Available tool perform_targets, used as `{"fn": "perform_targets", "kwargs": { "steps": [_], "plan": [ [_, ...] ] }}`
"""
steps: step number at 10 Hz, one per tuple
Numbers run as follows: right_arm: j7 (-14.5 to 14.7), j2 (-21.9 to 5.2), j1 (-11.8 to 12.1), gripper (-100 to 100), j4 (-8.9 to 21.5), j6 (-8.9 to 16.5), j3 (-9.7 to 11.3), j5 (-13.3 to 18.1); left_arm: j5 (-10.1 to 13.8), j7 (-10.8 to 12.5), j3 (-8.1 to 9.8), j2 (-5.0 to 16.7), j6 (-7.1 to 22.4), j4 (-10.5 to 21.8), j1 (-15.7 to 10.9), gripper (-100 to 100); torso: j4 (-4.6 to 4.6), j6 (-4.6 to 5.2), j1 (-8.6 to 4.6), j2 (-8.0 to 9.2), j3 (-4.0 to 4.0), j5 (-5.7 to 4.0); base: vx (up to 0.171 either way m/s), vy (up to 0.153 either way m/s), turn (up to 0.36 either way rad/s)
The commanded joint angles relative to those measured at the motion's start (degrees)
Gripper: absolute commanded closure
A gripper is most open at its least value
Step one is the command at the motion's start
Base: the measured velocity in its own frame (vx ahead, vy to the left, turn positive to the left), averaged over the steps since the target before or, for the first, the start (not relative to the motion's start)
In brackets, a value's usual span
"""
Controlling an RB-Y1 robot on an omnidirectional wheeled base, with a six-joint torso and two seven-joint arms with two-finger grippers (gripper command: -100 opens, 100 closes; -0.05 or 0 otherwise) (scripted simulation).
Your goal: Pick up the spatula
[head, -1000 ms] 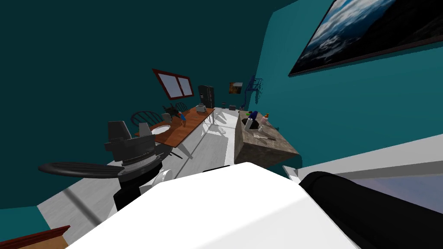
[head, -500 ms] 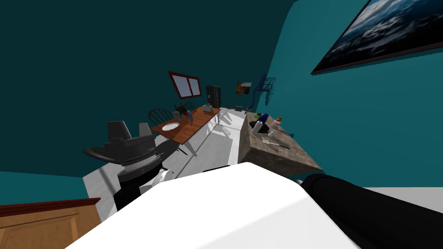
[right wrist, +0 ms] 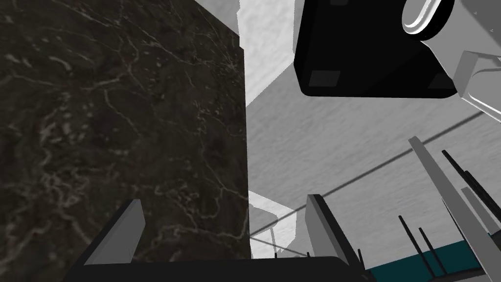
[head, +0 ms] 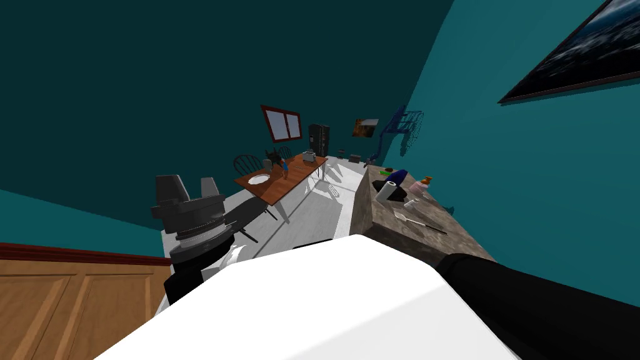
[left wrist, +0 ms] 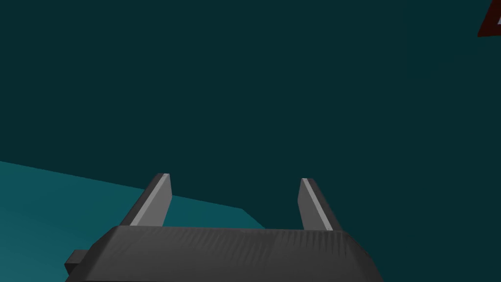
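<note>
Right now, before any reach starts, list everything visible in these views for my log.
spatula: one, light head and dark handle, lying on the counter top
counter: one, dark marbled, ahead to the right
paper roll: one, white, on the counter beyond the spatula
bottle: one, pinkish with an orange cap, on the counter's wall side
table: one, orange-brown, ahead to the left
plate: one, white, on the table
chairs: at least two, dark, by the table
window: one, dark red frame, far wall
cabinet: one, wooden, near left
left gripper: open, empty, at my left
right gripper: open, empty, close to the counter's side
</note>
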Motion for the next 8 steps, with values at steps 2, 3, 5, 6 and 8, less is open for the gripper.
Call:
{"fn": "perform_targets", "kwargs": {
  "steps": [2,3,5,6,8],
  "plan": [
    [2.1,-3.9,4.4,-100,3.0,-1.2,-2.1,1.3,0.0,0.0,0.01,0.0,0.0,0.0,0.0,0,0.0,0.07,-0.01,0.03,0.01,0.01,0.05,-0.012,0.156],
    [2.1,-3.9,4.7,-100,3.0,-1.2,-2.1,1.3,0.0,0.0,0.0,0.0,0.0,0.0,0.0,0,0.0,0.02,-0.01,-0.01,-0.01,0.0,0.046,-0.015,0.172],
    [3.2,-6.1,6.4,-100,5.1,-1.6,-2.5,2.4,0.0,0.0,0.0,0.0,0.0,0.0,0.0,0,-0.01,0.02,-0.04,-0.03,-0.02,0.0,0.052,-0.026,0.187],
    [4.3,-8.2,7.9,-100,7.1,-2.1,-2.9,3.3,0.0,0.0,0.01,0.0,0.0,0.0,0.0,0,0.0,0.06,-0.06,0.01,0.0,-0.02,0.052,-0.03,0.229],
    [5.3,-10.0,9.3,-100,8.8,-2.6,-3.3,4.2,0.0,0.0,0.01,0.0,0.0,0.0,0.0,0,-0.04,-0.01,-0.17,-0.18,-0.1,-0.04,0.084,-0.056,0.251]
  ]
}}
